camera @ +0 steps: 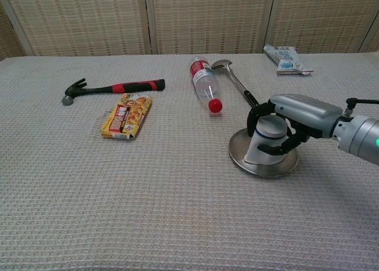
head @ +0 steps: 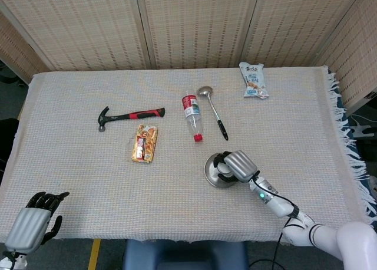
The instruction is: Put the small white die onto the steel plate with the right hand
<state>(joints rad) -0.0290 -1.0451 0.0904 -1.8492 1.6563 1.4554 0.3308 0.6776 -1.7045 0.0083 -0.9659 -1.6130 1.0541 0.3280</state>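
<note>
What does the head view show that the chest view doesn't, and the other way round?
Only the head view shows the left hand, open at the table's near left corner, and the cloth's fringed right edge. Only the chest view shows, from the side, that the right hand holds a white cup on the plate; the die is not visible. Both show the hammer, snack pack, bottle, ladle and packet.

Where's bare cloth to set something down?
Free: the wide strip in front of the snack box and left of the steel plate; also the cloth right of the ladle. Crowded: the plate, where the right hand holds a white cup.
</note>
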